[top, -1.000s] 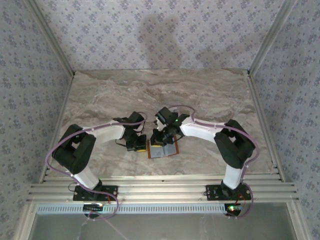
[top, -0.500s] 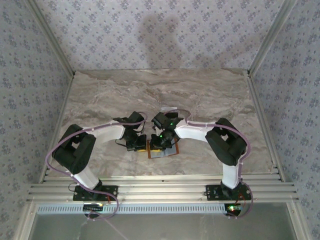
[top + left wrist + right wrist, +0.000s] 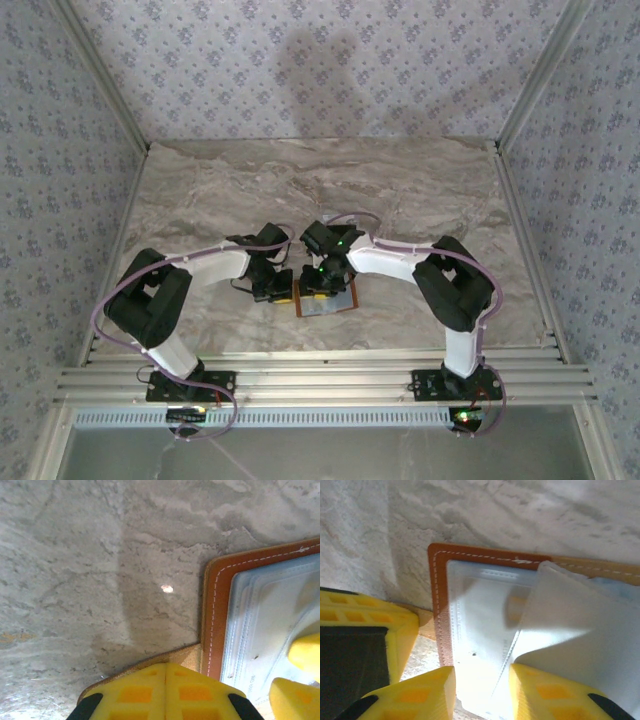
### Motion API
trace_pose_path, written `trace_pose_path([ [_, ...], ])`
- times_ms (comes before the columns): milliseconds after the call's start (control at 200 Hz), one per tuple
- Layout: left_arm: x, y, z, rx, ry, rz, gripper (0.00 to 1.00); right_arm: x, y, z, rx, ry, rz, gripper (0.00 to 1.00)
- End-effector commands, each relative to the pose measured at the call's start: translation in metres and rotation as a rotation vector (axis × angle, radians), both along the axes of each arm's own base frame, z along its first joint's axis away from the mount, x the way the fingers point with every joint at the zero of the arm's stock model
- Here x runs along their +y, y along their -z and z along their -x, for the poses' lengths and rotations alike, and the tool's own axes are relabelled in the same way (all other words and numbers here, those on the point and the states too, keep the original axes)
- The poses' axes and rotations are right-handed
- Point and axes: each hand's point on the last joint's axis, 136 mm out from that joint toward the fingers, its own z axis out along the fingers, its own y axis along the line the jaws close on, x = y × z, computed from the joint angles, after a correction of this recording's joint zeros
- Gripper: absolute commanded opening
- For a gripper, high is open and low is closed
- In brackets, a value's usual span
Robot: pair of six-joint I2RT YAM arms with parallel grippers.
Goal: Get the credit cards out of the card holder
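Holder (image 3: pixel 328 304) lies open, left gripper (image 3: pixel 165 682) pressed together at its flap, right gripper (image 3: pixel 482 680) spread at a clear plastic sleeve; extraction remains.

clear plastic sleeve askew on card holder (image 3: pixel 440 610) (right gripper (image 3: pixel 482 690) jaws apart)

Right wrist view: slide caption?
Right fingers, parted, over a clear plastic sleeve lying askew in the open brown card holder.
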Motion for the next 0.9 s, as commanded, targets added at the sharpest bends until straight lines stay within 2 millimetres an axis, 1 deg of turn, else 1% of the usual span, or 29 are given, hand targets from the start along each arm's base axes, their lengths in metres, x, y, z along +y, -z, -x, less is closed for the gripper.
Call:
trace_pose_path([
  [0, 0.008, 0.004, 0.002, 0.016, -0.004, -0.042, 0.08, -0.022, 0.006, 0.003, -0.013, -0.015, 0.139, 0.37],
  [210, 0.008, 0.005, 0.003, 0.019, -0.003, -0.042, 0.08, -0.033, 0.000, 0.001, -0.043, -0.033, 0.216, 0.44],
  [340, 0.007, 0.004, 0.002, 0.016, -0.004, -0.038, 0.08, -0.039, -0.004, -0.001, -0.066, -0.046, 0.264, 0.46],
  [450, 0.006, 0.003, 0.001, 0.014, -0.004, -0.035, 0.08, -0.049, -0.007, -0.003, -0.084, -0.050, 0.318, 0.50],
  [570, 0.006, 0.002, 0.001, 0.014, -0.003, -0.034, 0.08, -0.060, -0.010, -0.002, -0.087, -0.052, 0.371, 0.54],
  [894, 0.006, 0.001, 0.000, 0.012, -0.002, -0.035, 0.08, -0.086, -0.013, -0.004, -0.109, -0.036, 0.471, 0.56],
])
